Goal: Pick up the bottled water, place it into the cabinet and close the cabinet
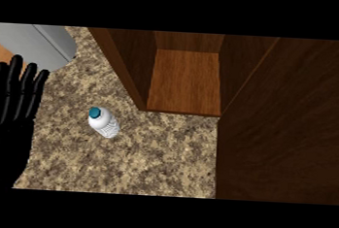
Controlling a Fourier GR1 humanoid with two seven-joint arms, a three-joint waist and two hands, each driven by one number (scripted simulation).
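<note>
Speckled stone covers the desk [127, 167], and over its far right stands a dark wooden cabinet [184, 82], its compartment open and bare as far as I can see. What looks like its door [286, 132] — a broad dark panel — fills the right side of the view, swung out over the stone. The bottled water [104, 122] stands on the desk with its teal cap up, just in front of the cabinet's left wall and a little to its left, touching nothing. At the left edge the left hand [11, 107] rests with fingers [15, 71] straight, slightly spread and pointing up; it holds nothing and stays well apart from the bottle. The right hand does not show at all. A grey rounded object [40, 43] sits at the far left corner. By my reckoning nothing of the job is done yet — the bottle is ungrasped, the shelf unfilled, the cabinet open. Picking up, placing and closing all remain.
</note>
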